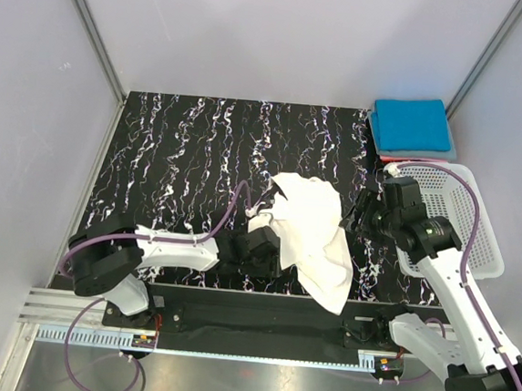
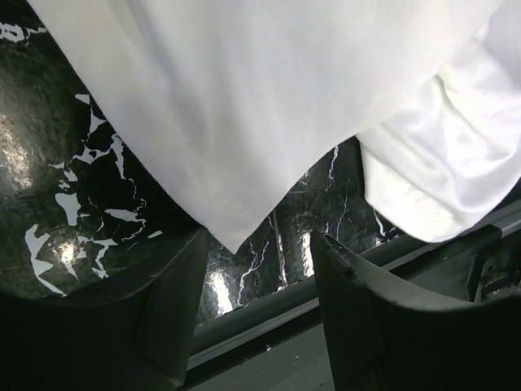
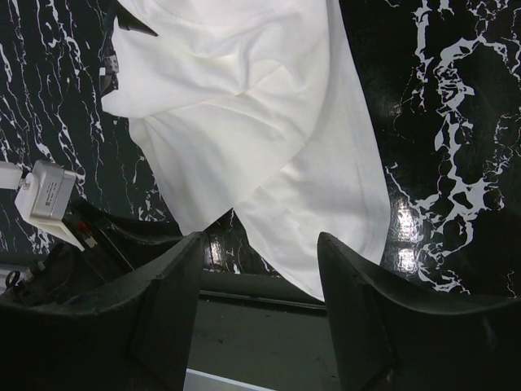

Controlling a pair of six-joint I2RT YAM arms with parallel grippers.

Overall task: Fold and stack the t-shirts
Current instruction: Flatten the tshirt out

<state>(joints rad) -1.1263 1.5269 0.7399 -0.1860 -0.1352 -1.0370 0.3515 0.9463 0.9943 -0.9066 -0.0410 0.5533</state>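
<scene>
The white t-shirt [image 1: 311, 229] lies crumpled in the middle of the black marbled table, one end trailing over the near edge. My left gripper [image 1: 261, 246] sits at its left side, open. In the left wrist view a corner of the white t-shirt [image 2: 269, 98] hangs just beyond the left gripper [image 2: 256, 244], with its tip between the fingers. My right gripper [image 1: 360, 213] hovers at the shirt's right side, also open. The right wrist view looks down on the white t-shirt [image 3: 260, 122] past the empty right gripper [image 3: 259, 240]. A folded blue t-shirt [image 1: 412, 125] lies at the back right, a thin red edge [image 1: 419, 160] under it.
A white lattice basket [image 1: 466, 234] stands at the right edge, beneath the right arm. Grey walls close in the table on the left, back and right. The table's near edge and a metal rail [image 2: 269, 322] run right below both grippers.
</scene>
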